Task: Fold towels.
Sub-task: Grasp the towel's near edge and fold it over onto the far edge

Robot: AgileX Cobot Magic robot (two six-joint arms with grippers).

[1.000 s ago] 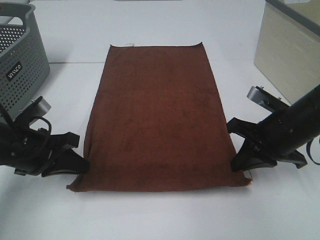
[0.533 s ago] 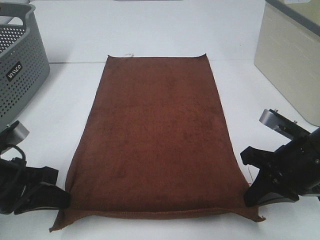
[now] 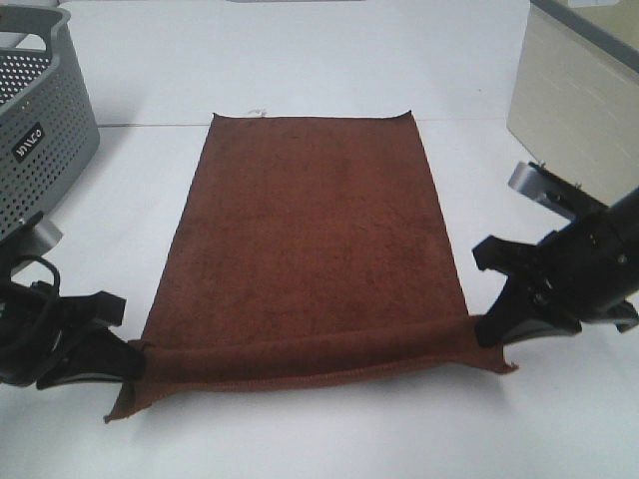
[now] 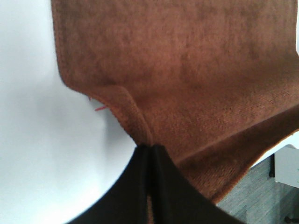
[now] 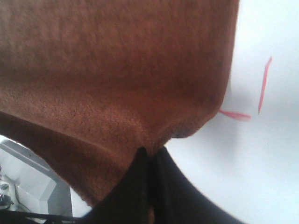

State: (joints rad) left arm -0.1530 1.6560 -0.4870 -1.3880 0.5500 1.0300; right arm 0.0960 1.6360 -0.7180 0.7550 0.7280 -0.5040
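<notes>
A dark reddish-brown towel (image 3: pixel 310 230) lies lengthwise on the white table (image 3: pixel 300 429), a small pale tag (image 3: pixel 258 111) at its far left corner. Its near edge is raised off the table and curls over into a low roll. My left gripper (image 3: pixel 135 357) is shut on the near left corner, my right gripper (image 3: pixel 481 329) on the near right corner. In the left wrist view the black fingers of the left gripper (image 4: pixel 150 151) pinch the hem of the towel (image 4: pixel 187 70). The right wrist view shows the right gripper (image 5: pixel 149 154) pinching the towel (image 5: pixel 117 56) in the same way.
A grey perforated basket (image 3: pixel 40 120) stands at the back left. A beige box (image 3: pixel 579 110) sits at the back right. Thin red lines are marked on the table beside the right corner.
Both grippers dragged the towel toward the near side, then lifted its near edge and carried it back a little. The far edge sits nearer than before; the near hem now curls over.
</notes>
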